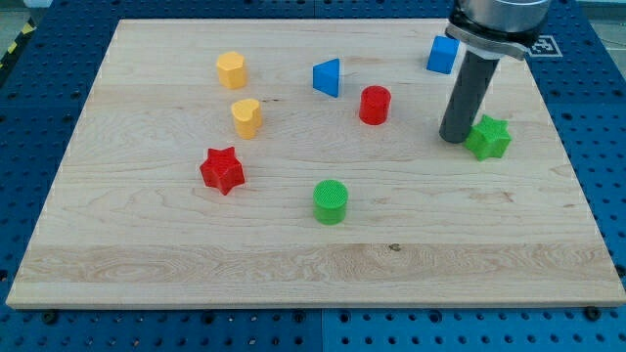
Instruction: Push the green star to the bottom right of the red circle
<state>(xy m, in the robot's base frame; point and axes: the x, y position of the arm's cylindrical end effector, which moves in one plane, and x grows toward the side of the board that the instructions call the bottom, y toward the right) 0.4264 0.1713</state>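
Blocks, left to right as you read the pale wooden board [147, 254]. Red plastic star [222, 170] at roughly 8 o'clock from board centre. Above it two yellow plastic blocks: a hexagon-like one [231, 70] at 11 o'clock and a rounded, heart-like one [246, 117] just below that. None of these bears on your push; they sit well apart from the working area.

Green plastic cylinder [331, 201] lies near centre, at 7 o'clock from the red plastic circle [375, 105]. Blue plastic triangle [328, 77] is at 10 o'clock from that red circle, near it but apart.

Blue plastic cube [442, 55] is at 2 o'clock from the red circle, partly tucked behind the arm.

My tip [453, 138] is on the board, at 9 o'clock of the green plastic star [488, 137], just beside it, apparently touching. There are no jaws to report; the rod holds nothing.

Green star currently sits at about 4 o'clock from the red circle, well apart. Judgement: it already lies in the wanted quadrant, though far out. With the tip on the star's left face, a push from there would send it farther away; you would likely need to go round to its 3 o'clock side.
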